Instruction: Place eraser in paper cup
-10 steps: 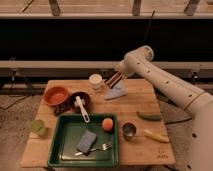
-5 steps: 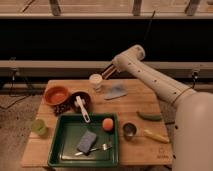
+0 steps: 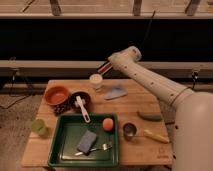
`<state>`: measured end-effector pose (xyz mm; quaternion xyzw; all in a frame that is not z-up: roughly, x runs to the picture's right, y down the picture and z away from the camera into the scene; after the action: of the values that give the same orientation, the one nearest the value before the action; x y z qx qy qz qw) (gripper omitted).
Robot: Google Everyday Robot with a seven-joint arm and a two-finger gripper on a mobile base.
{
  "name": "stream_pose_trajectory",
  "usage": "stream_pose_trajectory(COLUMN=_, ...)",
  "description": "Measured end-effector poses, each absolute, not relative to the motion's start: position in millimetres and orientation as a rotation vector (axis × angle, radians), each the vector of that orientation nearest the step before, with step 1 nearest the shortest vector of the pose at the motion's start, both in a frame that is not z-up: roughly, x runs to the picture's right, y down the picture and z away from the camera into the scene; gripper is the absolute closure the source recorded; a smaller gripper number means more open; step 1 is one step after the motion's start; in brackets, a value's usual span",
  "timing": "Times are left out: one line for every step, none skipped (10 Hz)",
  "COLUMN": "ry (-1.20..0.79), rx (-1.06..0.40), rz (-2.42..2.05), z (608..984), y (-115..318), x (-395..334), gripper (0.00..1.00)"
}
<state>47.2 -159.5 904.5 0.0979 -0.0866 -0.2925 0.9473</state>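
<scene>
Camera view shows the jaws (image 3: 101, 70) at the end of the white arm (image 3: 150, 80), poised just above the paper cup (image 3: 96, 81) at the far edge of the table (image 3: 145, 150); whether they are parted or closed cannot be told, and the eraser cannot be made out. Just right of the cup lies a flat pale-blue triangular piece (image 3: 115, 92). To its left sit an orange bowl (image 3: 56, 94) and a dark bowl (image 3: 78, 101) with a white utensil (image 3: 82, 110) leaning out of it. Nearer the front, a green tray (image 3: 62, 150) holds a blue-grey sponge (image 3: 87, 141), a fork (image 3: 95, 148) and an orange ball (image 3: 108, 124). A light green cup (image 3: 39, 127) stands at the left, and a small dark metal cup (image 3: 129, 130), a green vegetable (image 3: 149, 116) and a yellow one (image 3: 156, 136) lie to the right.
</scene>
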Motion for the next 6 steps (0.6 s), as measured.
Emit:
stream_pose_trajectory(ry=-0.179, rx=0.205, rz=-0.602, z=907.1, y=-159.4, x=40.2, gripper=1.00)
stream_pose_trajectory(ry=-0.184, rx=0.212, rz=-0.609, z=910.0, y=-159.8, x=32.5, gripper=1.00)
stream_pose_trajectory(ry=-0.184, rx=0.216, rz=-0.614, z=912.8, y=-160.0, x=29.6, gripper=1.00)
stream_pose_trajectory(ry=-0.184, rx=0.219, rz=-0.616, z=914.1, y=-160.2, x=28.9, gripper=1.00)
stream_pose_trajectory(ry=-0.185, rx=0.220, rz=-0.623, z=915.7, y=-159.1, x=26.5, gripper=1.00)
stream_pose_trajectory(ry=-0.185, rx=0.220, rz=-0.632, z=918.0, y=-156.8, x=23.6, gripper=0.98)
